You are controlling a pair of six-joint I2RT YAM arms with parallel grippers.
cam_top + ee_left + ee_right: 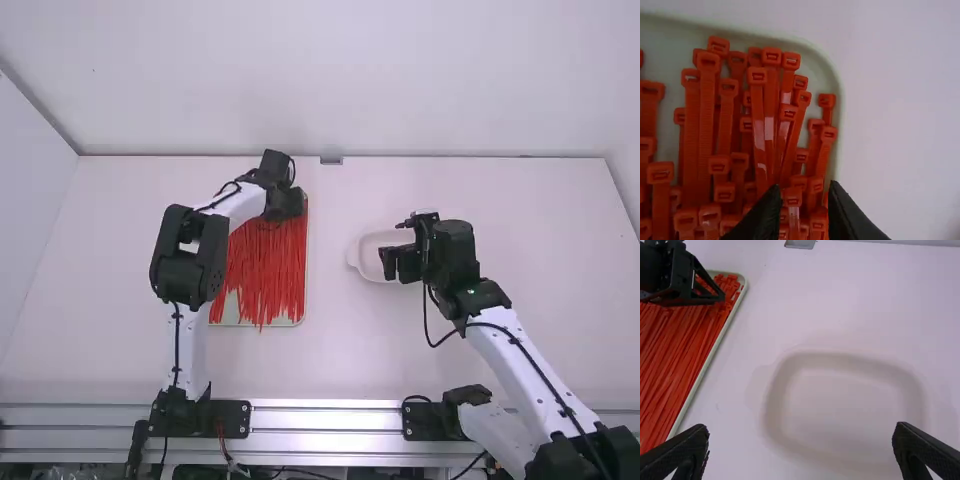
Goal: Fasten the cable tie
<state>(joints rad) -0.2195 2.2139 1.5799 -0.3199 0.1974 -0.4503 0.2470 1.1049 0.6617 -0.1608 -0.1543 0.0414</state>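
– High view first: where do the cable ties [265,265] sit?
– They lie in a thick orange heap on a pale tray [290,322], left of the frame's middle, running lengthwise up and down the picture on the white bench [480,200].
– And the left gripper [283,203]?
– It is at the tray's upper right corner, right over the ends of the ties. In the left wrist view the square heads of the ties crowd toward the tray's rounded corner, and the two black fingers [765,215] stand a little apart, released, with a few tie heads showing in the gap between them. Whether the tips touch the ties I cannot tell.
– What about the right gripper [398,262]?
– It is right of the middle, above a white dish [365,250] that rests on the bench well apart from the tray. The right wrist view shows its fingers spread wide, one at each lower corner of the frame, grasping nothing, with the dish between them below.
– Anything else on the bench?
– A small grey piece [331,158] at its far edge, near the top centre.
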